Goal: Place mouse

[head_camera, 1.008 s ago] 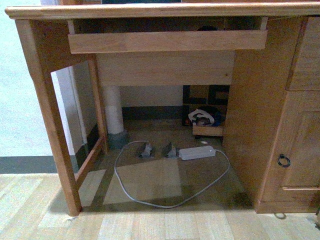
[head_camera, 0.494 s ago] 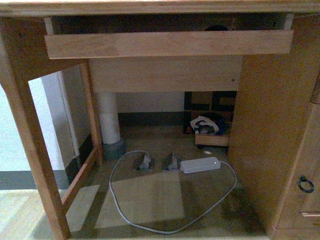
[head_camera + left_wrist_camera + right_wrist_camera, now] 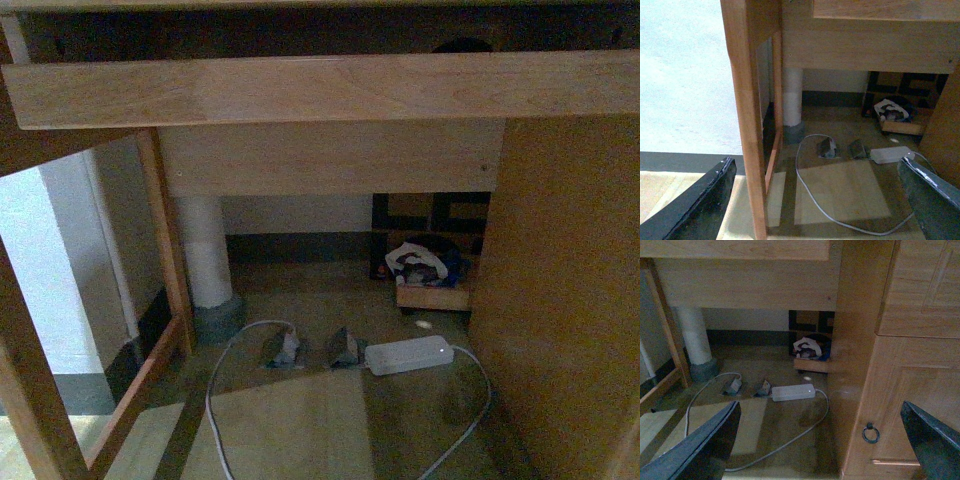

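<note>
I cannot make out the mouse for certain. In the front view, a small dark domed shape [image 3: 462,45] peeks over the front rail [image 3: 320,88] of the desk's pull-out tray; I cannot tell what it is. My left gripper [image 3: 815,205] is open and empty, its black fingers [image 3: 695,210] spread wide beside the desk's left leg [image 3: 747,120], low above the floor. My right gripper [image 3: 815,445] is open and empty, its fingers [image 3: 935,437] spread in front of the desk's right cabinet [image 3: 900,390]. Neither gripper shows in the front view.
Under the wooden desk lie a white power adapter [image 3: 408,354] with a grey cable [image 3: 810,200], two floor sockets [image 3: 285,348], a white pillar [image 3: 205,260] and a small box of clutter [image 3: 430,275]. The cabinet door has a ring pull [image 3: 869,433].
The front view has moved closer to the desk: the tray rail and the kneehole fill more of the picture, and the desktop edge and right cabinet have slid out of view.
</note>
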### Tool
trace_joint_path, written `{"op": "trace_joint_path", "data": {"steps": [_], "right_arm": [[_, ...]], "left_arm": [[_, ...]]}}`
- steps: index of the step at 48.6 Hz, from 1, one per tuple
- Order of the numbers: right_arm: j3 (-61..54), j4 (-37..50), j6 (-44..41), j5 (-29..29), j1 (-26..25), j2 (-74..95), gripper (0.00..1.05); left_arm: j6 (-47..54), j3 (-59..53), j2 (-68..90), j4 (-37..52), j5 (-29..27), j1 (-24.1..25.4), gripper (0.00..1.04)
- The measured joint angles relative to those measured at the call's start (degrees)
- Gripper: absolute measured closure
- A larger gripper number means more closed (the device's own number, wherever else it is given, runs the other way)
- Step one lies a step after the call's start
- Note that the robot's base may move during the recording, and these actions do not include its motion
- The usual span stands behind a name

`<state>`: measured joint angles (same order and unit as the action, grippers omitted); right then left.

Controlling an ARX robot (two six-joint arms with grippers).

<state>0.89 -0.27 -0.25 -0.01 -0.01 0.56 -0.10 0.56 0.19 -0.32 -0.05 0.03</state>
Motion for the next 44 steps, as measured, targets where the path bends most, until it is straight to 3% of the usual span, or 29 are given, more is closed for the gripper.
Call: {"op": "trace_joint_path", "data": {"steps": [44], "right_arm": [[0.0, 0.1, 0.0, 0.0, 0.0, 0.0, 0.07]], "left_arm": [[0.0, 0.0, 0.0, 0.2, 0.0, 0.0, 0.07]]}}
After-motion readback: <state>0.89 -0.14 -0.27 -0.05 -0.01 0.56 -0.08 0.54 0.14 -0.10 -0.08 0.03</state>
